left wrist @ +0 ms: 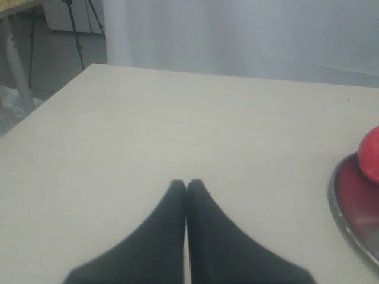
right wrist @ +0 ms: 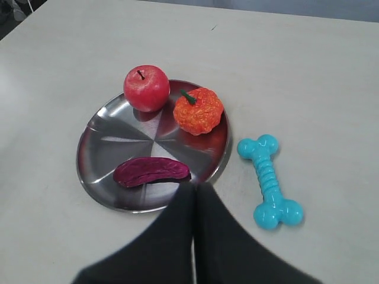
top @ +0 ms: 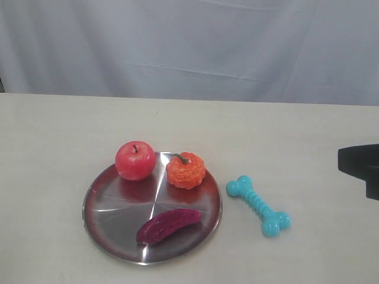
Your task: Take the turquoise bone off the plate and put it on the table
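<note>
We see our right gripper [right wrist: 194, 188] with its fingers pressed together, holding nothing; our left gripper [left wrist: 186, 184] is pressed together too, over bare table [left wrist: 177, 118]. The turquoise bone [right wrist: 270, 180] lies on the table just beside the plate [right wrist: 103, 139], clear of its rim

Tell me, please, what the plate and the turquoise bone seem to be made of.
The plate: likely stainless steel, polished; it mirrors the red apple. The turquoise bone: probably rubber or soft plastic, smooth and slightly glossy, with moulded ribs.
</note>
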`<state>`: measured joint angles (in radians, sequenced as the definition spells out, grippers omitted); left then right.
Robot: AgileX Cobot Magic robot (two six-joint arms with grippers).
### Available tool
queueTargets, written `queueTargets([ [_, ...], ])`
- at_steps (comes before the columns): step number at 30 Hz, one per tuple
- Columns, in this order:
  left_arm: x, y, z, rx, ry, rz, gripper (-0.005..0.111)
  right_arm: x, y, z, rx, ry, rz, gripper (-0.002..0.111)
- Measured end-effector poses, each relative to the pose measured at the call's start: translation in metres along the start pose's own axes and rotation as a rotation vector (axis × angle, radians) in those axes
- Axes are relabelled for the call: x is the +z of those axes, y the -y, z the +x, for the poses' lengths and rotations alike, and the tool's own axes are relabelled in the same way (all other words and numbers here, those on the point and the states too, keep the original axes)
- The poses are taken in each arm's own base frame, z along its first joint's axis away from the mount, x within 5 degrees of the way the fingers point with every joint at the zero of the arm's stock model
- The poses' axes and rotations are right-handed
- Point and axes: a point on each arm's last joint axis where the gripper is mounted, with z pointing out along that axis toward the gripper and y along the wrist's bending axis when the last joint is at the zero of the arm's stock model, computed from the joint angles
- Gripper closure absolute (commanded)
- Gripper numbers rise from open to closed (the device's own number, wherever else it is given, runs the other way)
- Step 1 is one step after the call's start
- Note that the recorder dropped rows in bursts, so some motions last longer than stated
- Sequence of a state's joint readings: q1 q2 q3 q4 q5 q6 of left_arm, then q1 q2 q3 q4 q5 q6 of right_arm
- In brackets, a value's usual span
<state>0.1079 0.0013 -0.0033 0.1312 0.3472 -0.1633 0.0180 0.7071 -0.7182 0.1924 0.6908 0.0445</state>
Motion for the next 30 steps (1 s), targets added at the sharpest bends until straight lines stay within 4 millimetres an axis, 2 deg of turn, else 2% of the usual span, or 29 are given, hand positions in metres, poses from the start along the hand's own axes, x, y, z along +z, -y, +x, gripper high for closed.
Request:
queueTargets([
  [7, 0.000, 0.000, 0.000, 0.000, 0.000, 0.000, 0.107, -0.003, 0.005, 0.002, -0.031, 0.048, 0.035, 0.109],
  [13, 0.000, 0.000, 0.000, 0.000, 0.000, 0.000, 0.107, -0.016, 0.022, 0.017, -0.052, 0.311, 0.135, 0.109],
  [19, 0.000, 0.000, 0.000, 0.000, 0.000, 0.000, 0.107, -0.018, 0.041, 0.054, -0.026, 0.517, 0.257, 0.109],
  [25, 0.000, 0.000, 0.000, 0.000, 0.000, 0.000, 0.107, -0.004, 0.053, 0.094, -0.039, 0.518, 0.329, 0.109],
  [30, 0.000, 0.000, 0.000, 0.000, 0.000, 0.000, 0.107, 0.002, 0.056, 0.116, -0.091, 0.523, 0.347, 0.109],
])
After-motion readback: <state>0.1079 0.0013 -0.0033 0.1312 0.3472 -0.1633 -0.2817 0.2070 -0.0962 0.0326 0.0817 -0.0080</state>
